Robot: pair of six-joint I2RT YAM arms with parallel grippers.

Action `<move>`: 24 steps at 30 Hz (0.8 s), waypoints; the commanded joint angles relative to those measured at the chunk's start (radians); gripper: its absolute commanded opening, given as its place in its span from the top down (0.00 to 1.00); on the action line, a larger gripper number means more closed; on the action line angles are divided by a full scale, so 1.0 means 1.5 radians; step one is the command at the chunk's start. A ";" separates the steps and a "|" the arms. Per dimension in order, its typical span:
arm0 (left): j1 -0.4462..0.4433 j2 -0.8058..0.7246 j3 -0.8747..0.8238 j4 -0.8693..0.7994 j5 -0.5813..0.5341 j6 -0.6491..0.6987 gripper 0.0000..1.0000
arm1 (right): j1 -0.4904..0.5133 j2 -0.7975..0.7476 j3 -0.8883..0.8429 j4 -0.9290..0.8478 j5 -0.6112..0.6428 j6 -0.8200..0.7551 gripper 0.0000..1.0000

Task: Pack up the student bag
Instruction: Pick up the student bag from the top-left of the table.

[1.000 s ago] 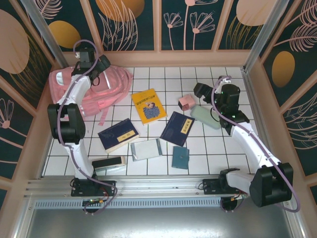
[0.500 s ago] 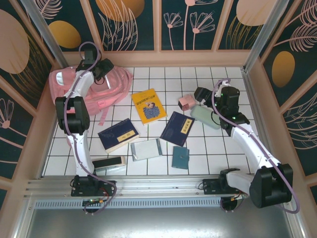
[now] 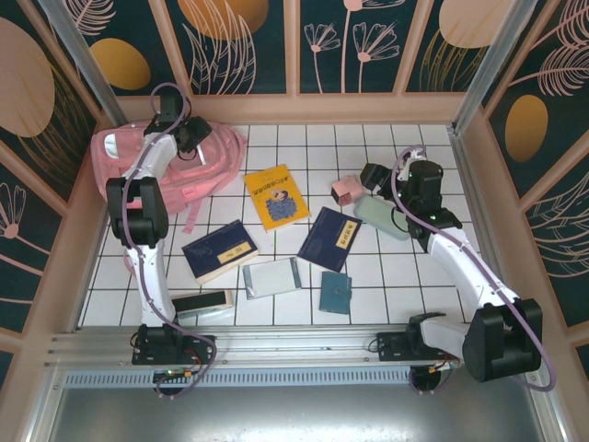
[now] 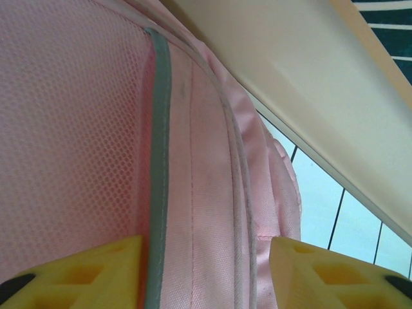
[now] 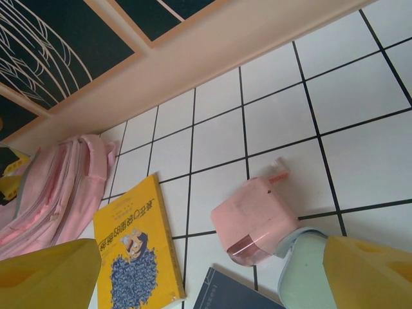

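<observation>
The student bag (image 3: 175, 175) is a big pink backpack lying at the back left by the wall. My left gripper (image 3: 189, 134) is down on its top. In the left wrist view the yellow fingers (image 4: 77, 273) stand apart with pink fabric (image 4: 193, 193), a grey stripe and a piped seam between them, and my left gripper (image 4: 206, 273) is closing. My right gripper (image 3: 371, 175) hovers open at the right, above a pink box (image 5: 257, 222) and a mint case (image 5: 309, 273). In the right wrist view my right gripper (image 5: 212, 270) holds nothing and the student bag (image 5: 45, 193) lies at far left.
On the tiles lie a yellow book (image 3: 276, 196), a navy book (image 3: 219, 250), a second navy book (image 3: 331, 238), a grey pouch (image 3: 271, 277), a teal notebook (image 3: 335, 292) and a dark box (image 3: 201, 304). The pink box (image 3: 346, 190) touches the mint case (image 3: 382, 218). Walls enclose the table.
The left arm has folded inward and its gripper has dropped a little lower onto the bag. The right arm has barely shifted. No object has moved.
</observation>
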 commanded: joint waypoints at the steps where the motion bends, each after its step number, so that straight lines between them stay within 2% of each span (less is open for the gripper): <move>1: 0.001 0.038 0.012 0.020 0.057 -0.001 0.53 | -0.003 0.001 -0.003 -0.007 0.007 -0.005 0.10; 3: 0.001 0.047 0.011 0.026 0.082 0.000 0.60 | -0.003 0.003 -0.005 -0.003 0.009 -0.006 0.11; 7: 0.001 0.056 0.021 0.015 0.108 0.021 1.00 | -0.003 0.013 -0.003 -0.004 0.004 -0.004 0.13; 11: 0.001 0.010 0.026 -0.004 0.089 0.058 1.00 | 0.007 0.019 0.012 -0.011 -0.001 -0.007 0.14; 14: 0.001 -0.037 0.050 -0.025 0.088 0.092 1.00 | 0.051 0.040 0.048 -0.030 0.035 -0.005 0.11; 17: 0.000 -0.079 0.097 -0.073 0.081 0.129 1.00 | 0.094 0.080 0.083 -0.038 0.022 -0.020 0.12; 22: -0.008 -0.144 0.134 -0.114 0.139 0.168 1.00 | 0.133 0.159 0.128 -0.020 -0.048 -0.011 0.14; 24: -0.021 -0.170 0.137 -0.133 0.164 0.189 1.00 | 0.151 0.178 0.144 -0.017 -0.046 -0.010 0.15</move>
